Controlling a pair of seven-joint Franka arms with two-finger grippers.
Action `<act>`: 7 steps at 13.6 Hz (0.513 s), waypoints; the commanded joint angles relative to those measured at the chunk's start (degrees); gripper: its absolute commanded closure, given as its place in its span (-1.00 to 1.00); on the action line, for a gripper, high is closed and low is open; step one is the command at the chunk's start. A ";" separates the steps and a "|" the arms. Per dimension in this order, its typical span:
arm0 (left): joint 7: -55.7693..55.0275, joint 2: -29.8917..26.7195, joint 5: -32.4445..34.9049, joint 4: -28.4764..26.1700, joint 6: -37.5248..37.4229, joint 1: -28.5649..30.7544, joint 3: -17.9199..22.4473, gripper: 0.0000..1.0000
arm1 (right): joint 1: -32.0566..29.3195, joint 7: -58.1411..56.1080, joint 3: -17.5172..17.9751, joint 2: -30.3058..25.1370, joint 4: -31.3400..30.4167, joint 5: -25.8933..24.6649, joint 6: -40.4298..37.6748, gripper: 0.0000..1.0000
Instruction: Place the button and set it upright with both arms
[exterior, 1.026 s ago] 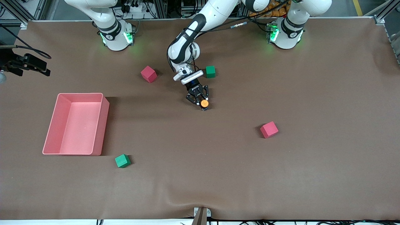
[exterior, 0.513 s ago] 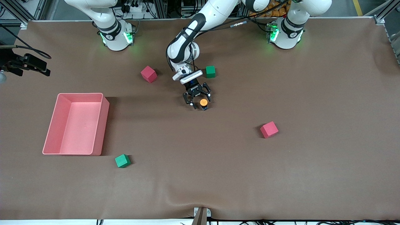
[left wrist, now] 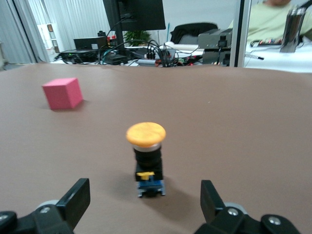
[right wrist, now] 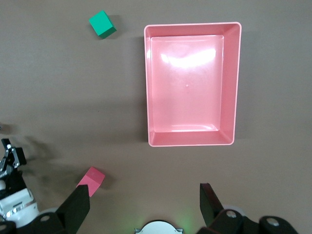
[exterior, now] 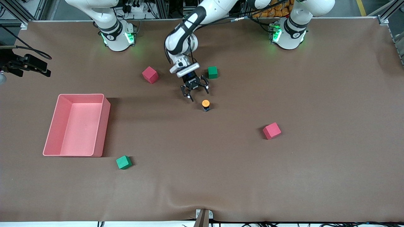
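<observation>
Left wrist view showed the left gripper (left wrist: 146, 207) with fingers spread wide and empty, having let go of the button (left wrist: 146, 156) within the last second and drawn back from it. The button stood upright on the brown table (exterior: 284, 176), orange cap up, free of both fingers, with a red cube (exterior: 271, 130) well apart toward the left arm's end. Placement looked complete. The right gripper (right wrist: 144, 209), fingers also apart, waited high over the pink bin (right wrist: 232, 87).
</observation>
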 commanded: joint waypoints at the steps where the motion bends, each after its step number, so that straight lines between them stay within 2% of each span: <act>1: 5.61 -6.94 -3.16 -4.00 -1.58 0.13 -0.44 -1.00 | -0.99 -0.44 0.62 -0.14 0.02 0.90 -0.02 -1.00; 4: 8.42 -13.00 -7.27 -5.32 -0.79 1.44 -1.41 -1.00 | -0.99 -0.44 0.62 -0.14 0.02 0.90 -0.02 -1.00; 5: 10.17 -16.42 -8.07 -7.86 1.04 3.10 -1.67 -1.00 | -0.90 -0.44 0.62 -0.14 0.02 0.90 0.06 -1.00; 7: 13.95 -26.77 -10.70 -14.79 9.02 6.97 -2.11 -1.00 | -0.90 -0.44 0.62 -0.05 0.02 0.90 0.07 -1.00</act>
